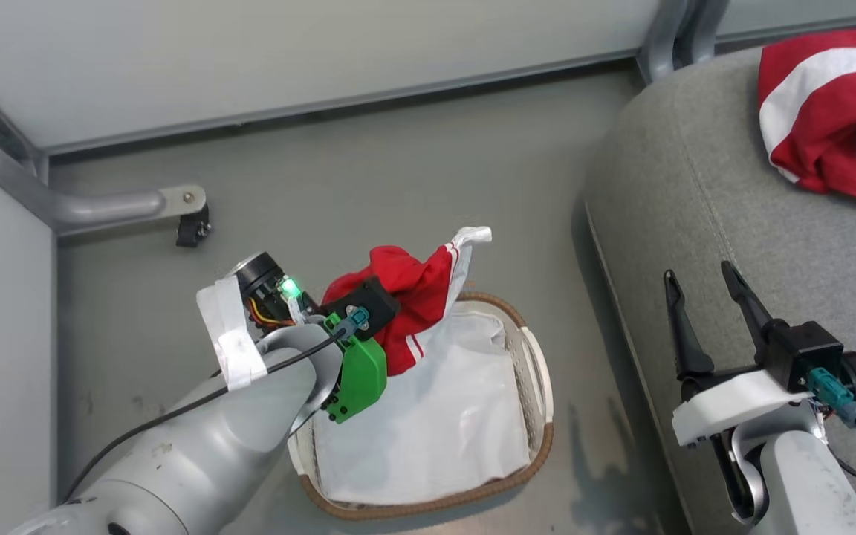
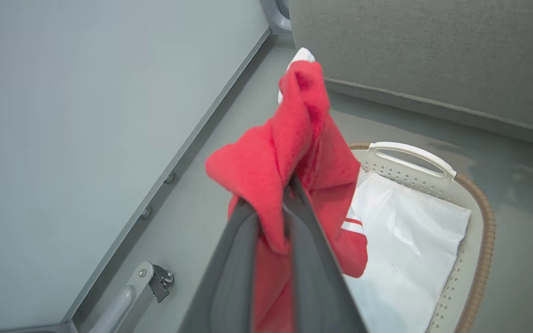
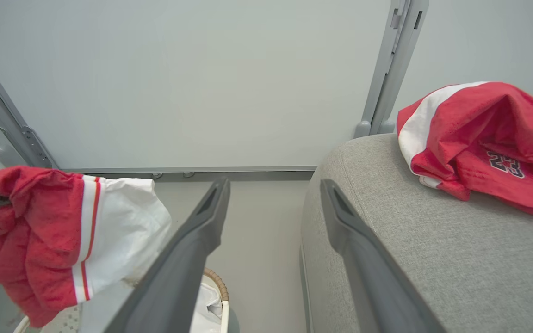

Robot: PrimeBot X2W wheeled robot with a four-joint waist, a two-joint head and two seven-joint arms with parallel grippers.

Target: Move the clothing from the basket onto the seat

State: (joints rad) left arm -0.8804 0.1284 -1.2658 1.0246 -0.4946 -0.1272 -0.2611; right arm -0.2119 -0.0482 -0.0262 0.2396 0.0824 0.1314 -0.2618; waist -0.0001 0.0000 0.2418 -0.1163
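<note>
My left gripper (image 1: 368, 297) is shut on a red garment with white trim (image 1: 420, 286), lifted above the white basket (image 1: 539, 371). In the left wrist view its fingers (image 2: 303, 231) pinch the red cloth (image 2: 285, 152), which hangs over the basket rim (image 2: 484, 222). A second red garment printed 23 (image 1: 837, 111) lies on the grey seat (image 1: 733, 208) at the upper right. My right gripper (image 1: 703, 286) stands open and empty over the seat's left edge. In the right wrist view the held garment (image 3: 53, 240) hangs at the left and the 23 garment (image 3: 484, 138) rests on the seat (image 3: 433, 249).
A white liner (image 1: 435, 423) covers the inside of the basket. A grey wall panel (image 1: 287, 52) with a metal frame leg and a caster (image 1: 192, 227) stands behind. Grey floor (image 1: 368, 178) lies between the basket and the wall.
</note>
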